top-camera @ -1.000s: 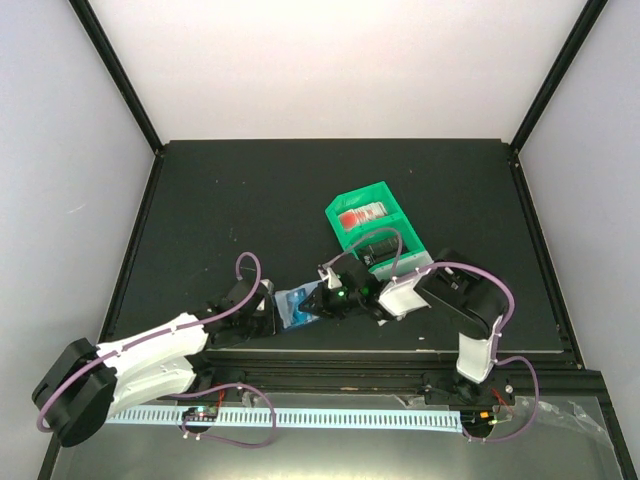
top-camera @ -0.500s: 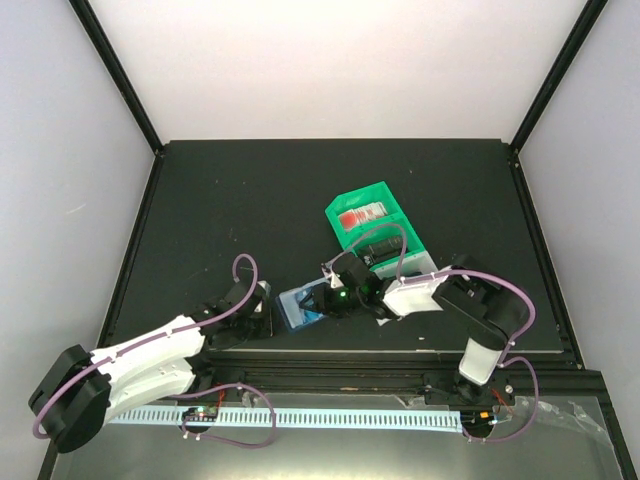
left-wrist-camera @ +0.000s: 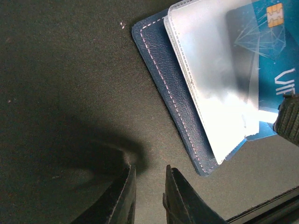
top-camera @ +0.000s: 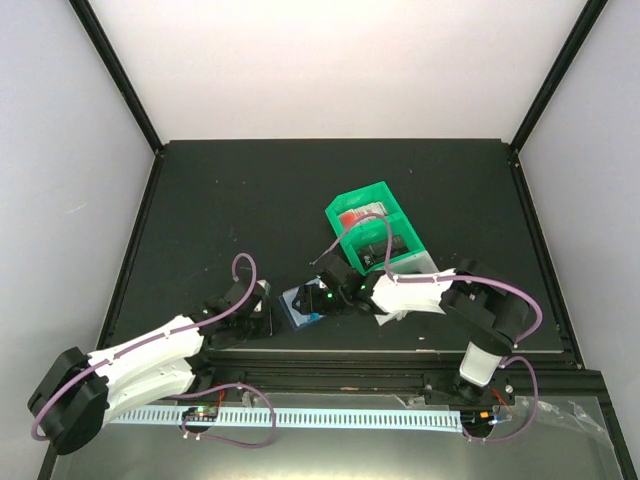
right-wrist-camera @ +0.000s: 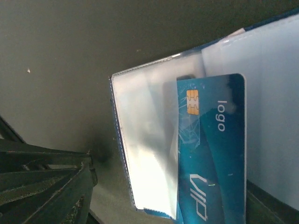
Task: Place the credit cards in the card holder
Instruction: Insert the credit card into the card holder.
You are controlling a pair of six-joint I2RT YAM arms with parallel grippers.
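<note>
**Left arm.** The left arm [top-camera: 150, 350] lies low along the near edge of the table [top-camera: 250, 200] and reaches right from its base. Its wrist points at the card holder [left-wrist-camera: 168, 88]. The left gripper [left-wrist-camera: 149, 170] hovers just above the table, near the holder's left edge and not touching it. Its jaws stand narrowly apart, with bare table showing in the gap and nothing held.

**Right arm.** The right arm [top-camera: 430, 290] folds up from its base, then stretches left and down across the table's near part. The right gripper [top-camera: 322, 297] sits over the holder's right side. In the right wrist view its jaws are spread wide and grip nothing.

**Card holder.** The holder lies open and flat near the table's front edge, between the two grippers. Its navy cover faces down and its clear sleeves [left-wrist-camera: 210, 79] face up.

**Card.** One blue card [right-wrist-camera: 215, 158] lies on the open holder with its chip side up. Its left part sits under a clear sleeve and the rest is bare. How far in it sits cannot be told.

**Other items.** A green bin [top-camera: 356, 197] stands farther back, behind the right gripper.
</note>
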